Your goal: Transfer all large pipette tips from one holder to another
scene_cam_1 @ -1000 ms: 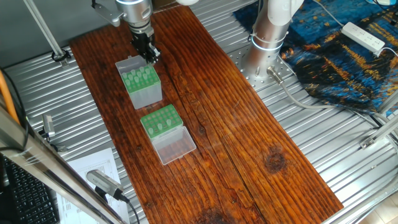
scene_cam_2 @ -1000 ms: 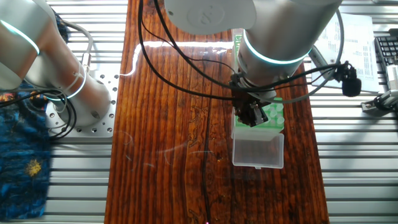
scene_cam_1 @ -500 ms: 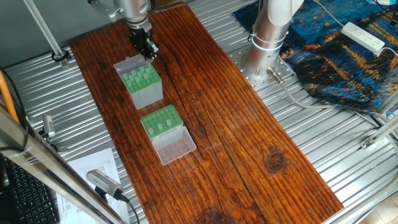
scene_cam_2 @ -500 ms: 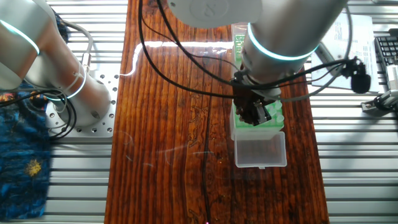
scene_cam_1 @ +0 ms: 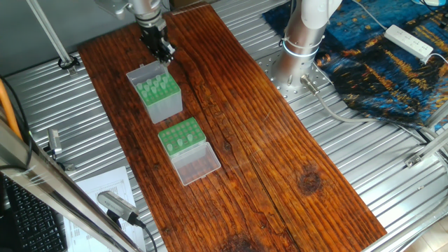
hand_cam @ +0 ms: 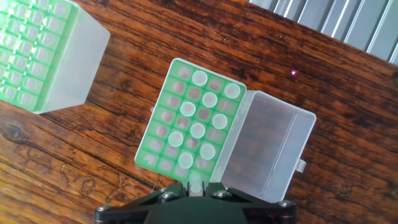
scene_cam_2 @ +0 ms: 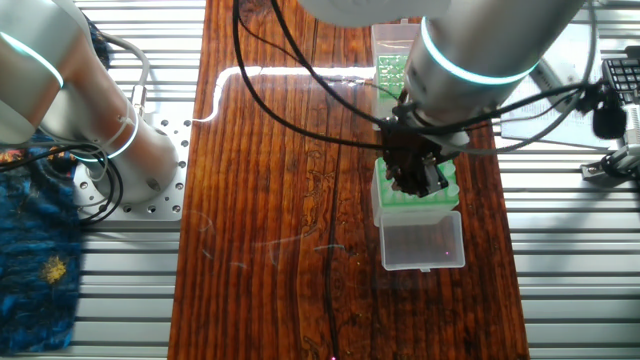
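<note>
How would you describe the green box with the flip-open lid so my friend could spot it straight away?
Find the dark wooden board, where two green-topped boxes sit together near one long edge. The one you want is the deep green-topped box. Like the grey-sided box beside it, it is tall, with a clear lid lying open at its side.

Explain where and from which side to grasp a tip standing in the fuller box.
Grip the tip by its wide open rim, all that shows above the box. Come straight down: it stands upright, with close neighbours blocking the sides.
</note>
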Tool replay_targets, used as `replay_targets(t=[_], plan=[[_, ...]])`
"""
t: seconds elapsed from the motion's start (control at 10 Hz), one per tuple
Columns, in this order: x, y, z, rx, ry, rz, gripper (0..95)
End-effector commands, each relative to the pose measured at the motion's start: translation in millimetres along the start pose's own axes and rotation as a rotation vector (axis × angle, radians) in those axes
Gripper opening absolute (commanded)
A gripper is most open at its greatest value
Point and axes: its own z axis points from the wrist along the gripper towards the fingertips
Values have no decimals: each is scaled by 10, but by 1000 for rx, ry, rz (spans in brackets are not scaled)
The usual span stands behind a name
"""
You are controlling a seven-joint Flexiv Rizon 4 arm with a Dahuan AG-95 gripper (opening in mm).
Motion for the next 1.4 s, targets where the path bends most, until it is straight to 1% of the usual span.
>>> replay_targets(t=[0.1, 0.4, 1.1, 1.3, 1.4], plan=[[20, -5, -74, -3, 7, -8, 0], [35, -10, -154, -6, 9, -15, 0], [44, -40, -404, -19, 29, -40, 0], [34, -30, -536, -24, 42, -46, 0], [29, -28, -572, -25, 46, -49, 0]])
